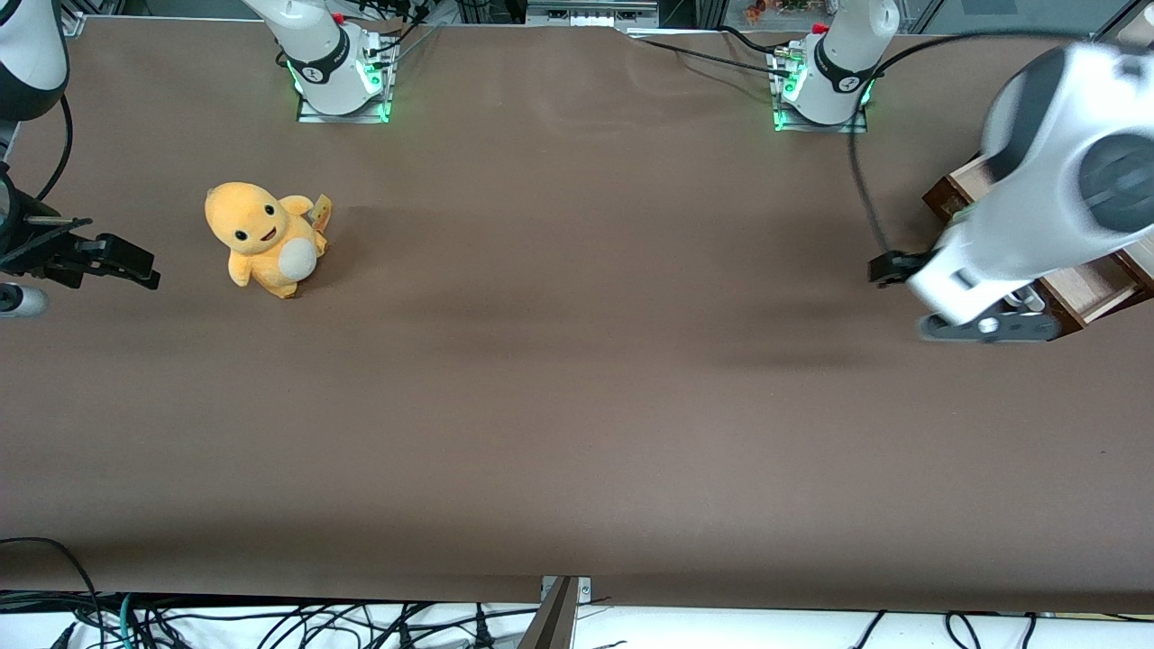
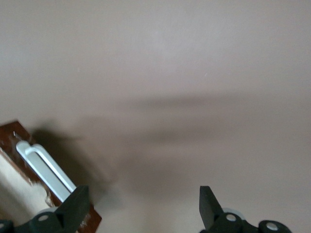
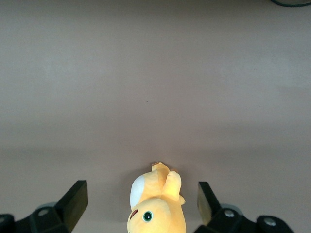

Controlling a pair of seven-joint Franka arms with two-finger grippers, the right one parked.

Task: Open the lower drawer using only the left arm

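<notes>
Step in hand: judged from the layout, closing in on the small silver handle (image 2: 46, 170) of the lower drawer (image 1: 1086, 288), a shallow wooden drawer with a dark brown front and pale wood sides.
Doing it well: line the handle up midway between the two black fingers (image 2: 73, 206), pinch only once it sits there, then pull straight out along the drawer's run; a slanted pull could jam it or drag the whole cabinet.
Gripper (image 2: 141, 213): the left arm's jaws are spread wide and hold nothing; the handle lies just beside one finger, not between them.
Left arm (image 1: 1037, 194): big white jointed arm with dark grey bands, bent low over the drawer at the working arm's end of the brown counter (image 1: 577, 406).
Drawer's place: at that same counter end, largely hidden under the arm.
Elsewhere: an orange plush toy (image 1: 264, 237) sits toward the parked arm's end, well apart.
</notes>
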